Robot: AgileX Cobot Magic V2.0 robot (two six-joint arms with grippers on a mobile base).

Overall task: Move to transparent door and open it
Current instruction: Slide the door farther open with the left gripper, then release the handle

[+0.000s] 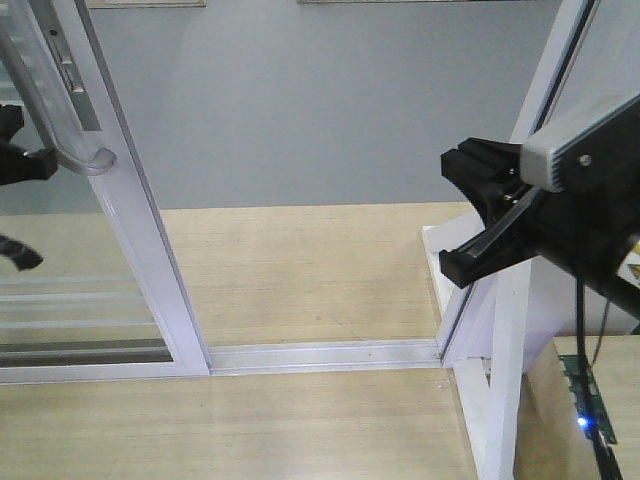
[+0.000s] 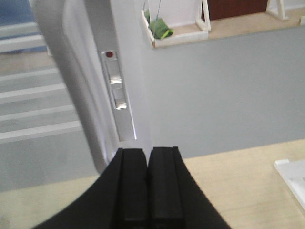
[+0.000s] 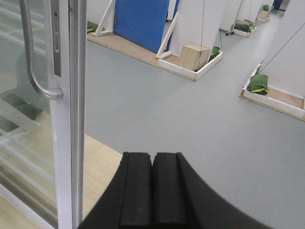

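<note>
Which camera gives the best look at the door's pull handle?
The right wrist view: the pull handle shows sharp, with its curved lower end meeting the frame. The front view cuts off its top at the picture's edge; the left wrist view shows a close blur.

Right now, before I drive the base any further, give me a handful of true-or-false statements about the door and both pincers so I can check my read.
1. The transparent door has slid left, leaving a gap over the floor track. True.
2. The right pincer is wide open. False: the right wrist view shows its fingers pressed together, holding nothing.
3. The left pincer is closed, with the pull handle just beyond its tips. True.
4. The pull handle is on the slanted white frame post on the right. False: it is on the door's frame, at left.
5. Horizontal bars cross the door's glass. True.
</note>
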